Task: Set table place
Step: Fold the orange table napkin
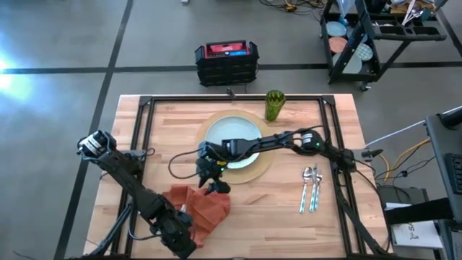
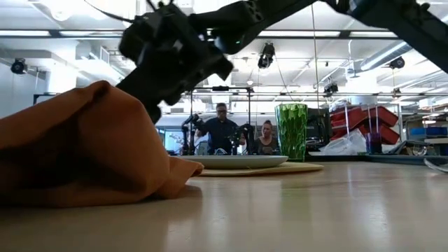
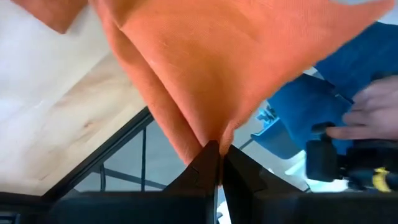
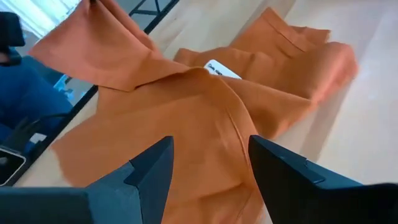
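Plate (image 1: 232,132) on placemat (image 1: 261,167) mid-table, cup (image 1: 274,105) by the far edge. Left gripper (image 3: 214,163) pinches the napkin (image 1: 204,206) at the near edge; right gripper (image 4: 208,163) hovers spread above it.

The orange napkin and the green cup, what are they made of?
The napkin looks like soft woven cloth with a matte surface: it folds, wrinkles, shows a stitched hem and a small sewn-in tag. The cup looks like see-through green glass or plastic, ribbed and shiny; the pictures cannot settle which.

overhead, table-level, two wrist close-ups, napkin (image 1: 201,206) shared
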